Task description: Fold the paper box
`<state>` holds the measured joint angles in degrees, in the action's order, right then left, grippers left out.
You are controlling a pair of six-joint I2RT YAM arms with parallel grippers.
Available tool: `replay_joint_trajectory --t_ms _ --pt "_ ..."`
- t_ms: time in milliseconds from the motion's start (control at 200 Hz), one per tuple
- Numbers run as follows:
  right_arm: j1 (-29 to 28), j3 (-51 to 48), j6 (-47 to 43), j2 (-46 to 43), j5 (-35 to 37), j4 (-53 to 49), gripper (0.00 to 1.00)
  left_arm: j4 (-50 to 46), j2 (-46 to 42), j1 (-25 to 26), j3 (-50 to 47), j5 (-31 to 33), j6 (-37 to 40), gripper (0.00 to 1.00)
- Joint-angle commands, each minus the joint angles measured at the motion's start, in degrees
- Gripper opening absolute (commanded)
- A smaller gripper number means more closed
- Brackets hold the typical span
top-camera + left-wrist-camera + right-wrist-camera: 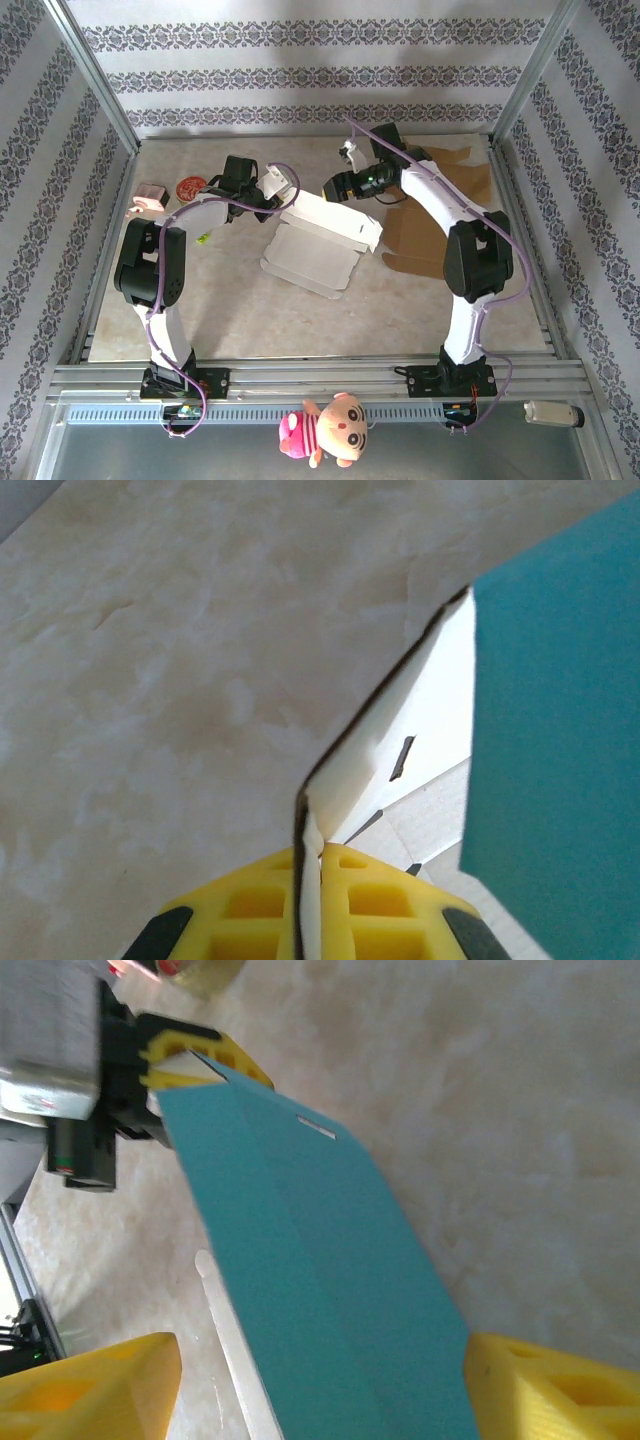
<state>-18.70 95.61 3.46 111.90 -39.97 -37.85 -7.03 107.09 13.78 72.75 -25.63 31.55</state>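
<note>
My left pincer is clamped shut on the edge of a white flap of the paper box, holding that flap up off the worktop. I judge the step in hand to be raising one wall while my other arm gets set on the next panel. As I read it, the next move calls for my right pincer to close on or press the teal panel and turn it along its crease without dragging the flap out of my left grip. The card looks thin and would likely bow if my arms pulled apart.

My right pincer stands wide open, its yellow fingers on either side of the teal panel, and I see no contact with the card. From above it hangs over the far edge of the box, near my left pincer.

The box lies half open in the middle of the worktop, between my arms. Just right of it lies a brown cardboard sheet, far left sits a small round red thing, and a plush doll rests at the near rail
</note>
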Motion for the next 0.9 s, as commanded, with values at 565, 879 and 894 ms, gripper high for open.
replay_joint_trajectory --t_ms 565,879,894 --pt "-0.49 -1.38 6.69 -1.49 -10.73 1.66 0.79 1.58 -1.06 1.0 -1.03 -0.09 1.41 0.0" --pt "1.22 0.43 9.36 1.97 -6.49 1.66 0.6 2.18 -0.77 1.0 -0.38 -0.68 0.65 0.0" --pt "1.26 0.45 9.37 2.15 -6.15 1.55 0.59 2.15 -0.77 1.01 -0.32 -0.7 0.62 0.0"
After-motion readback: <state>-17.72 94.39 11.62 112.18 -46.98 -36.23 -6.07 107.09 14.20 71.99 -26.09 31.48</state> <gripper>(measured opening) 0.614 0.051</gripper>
